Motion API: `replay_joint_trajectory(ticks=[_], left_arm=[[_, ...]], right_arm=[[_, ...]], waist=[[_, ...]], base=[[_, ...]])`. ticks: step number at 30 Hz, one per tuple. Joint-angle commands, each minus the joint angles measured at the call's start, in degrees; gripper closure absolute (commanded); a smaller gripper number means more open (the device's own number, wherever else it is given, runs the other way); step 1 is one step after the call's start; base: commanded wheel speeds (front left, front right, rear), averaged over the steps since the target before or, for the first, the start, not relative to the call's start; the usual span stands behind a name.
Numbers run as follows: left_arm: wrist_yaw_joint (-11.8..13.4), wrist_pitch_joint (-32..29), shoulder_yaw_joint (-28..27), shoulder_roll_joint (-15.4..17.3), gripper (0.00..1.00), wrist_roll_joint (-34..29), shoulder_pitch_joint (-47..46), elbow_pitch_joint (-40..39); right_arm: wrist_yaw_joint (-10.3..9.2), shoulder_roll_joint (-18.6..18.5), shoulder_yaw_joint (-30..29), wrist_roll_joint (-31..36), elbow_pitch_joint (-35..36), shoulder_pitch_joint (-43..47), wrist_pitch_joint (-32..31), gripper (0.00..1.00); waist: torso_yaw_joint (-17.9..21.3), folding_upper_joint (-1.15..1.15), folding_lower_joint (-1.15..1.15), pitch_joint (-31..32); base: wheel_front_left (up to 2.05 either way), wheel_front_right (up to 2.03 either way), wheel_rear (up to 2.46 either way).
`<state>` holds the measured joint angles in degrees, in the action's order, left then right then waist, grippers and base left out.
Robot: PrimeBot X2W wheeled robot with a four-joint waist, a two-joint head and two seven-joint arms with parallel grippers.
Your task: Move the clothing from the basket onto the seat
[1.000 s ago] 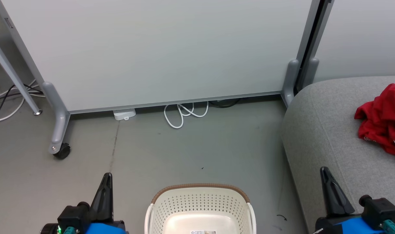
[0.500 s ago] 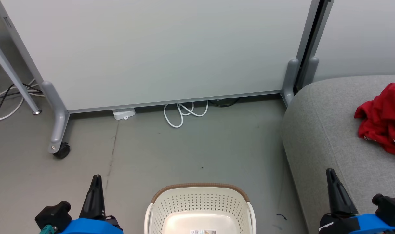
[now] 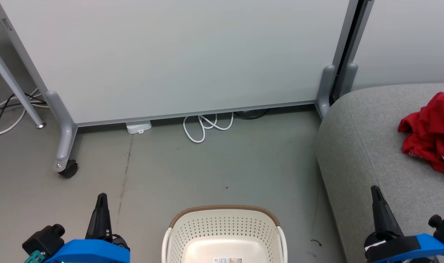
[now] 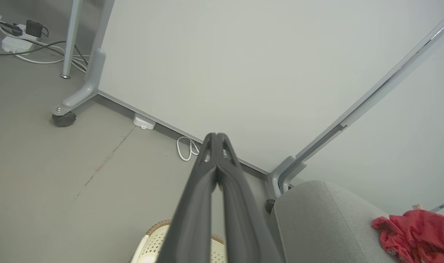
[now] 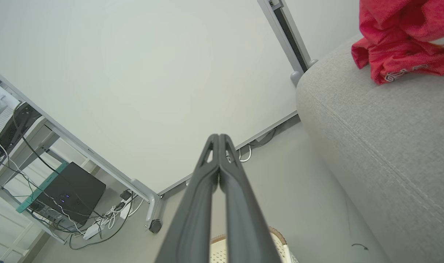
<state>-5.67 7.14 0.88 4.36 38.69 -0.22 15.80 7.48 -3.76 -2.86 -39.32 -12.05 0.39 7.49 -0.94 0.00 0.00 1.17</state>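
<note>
On the seat [image 3: 368,146], beyond the closed right pincer [image 3: 375,189], lies the clothing [image 3: 428,137]; the seemingly empty basket [image 3: 225,211] stands between it and the closed left pincer [image 3: 102,196].

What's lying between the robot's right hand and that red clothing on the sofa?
Nothing but bare grey upholstery. In the head view, the seat stretches empty from the right hand, whose fingers are closed, up to the clothing.
</note>
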Motion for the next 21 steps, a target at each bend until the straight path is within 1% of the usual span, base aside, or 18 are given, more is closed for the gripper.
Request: replay_joint_trajectory(ticks=[1,21], left_arm=[[-0.3,-0.3,-0.4,0.1,1.0,1.6,-1.9,-0.9],[-0.8,-4.2,-2.5,-0.4,1.0,16.7,-3.3,-1.3]], right_arm=[[0.01,0.0,-0.3,-1.8,0.5,-1.7,-0.4,1.0],[0.01,0.3,-1.3,-16.6,-0.2,-3.3,-4.4,1.0]], waist=[[0.0,0.0,0.0,0.0],[0.2,0.0,0.0,-0.3]], base=[[0.0,0.0,0.0],[0.0,0.0,0.0]])
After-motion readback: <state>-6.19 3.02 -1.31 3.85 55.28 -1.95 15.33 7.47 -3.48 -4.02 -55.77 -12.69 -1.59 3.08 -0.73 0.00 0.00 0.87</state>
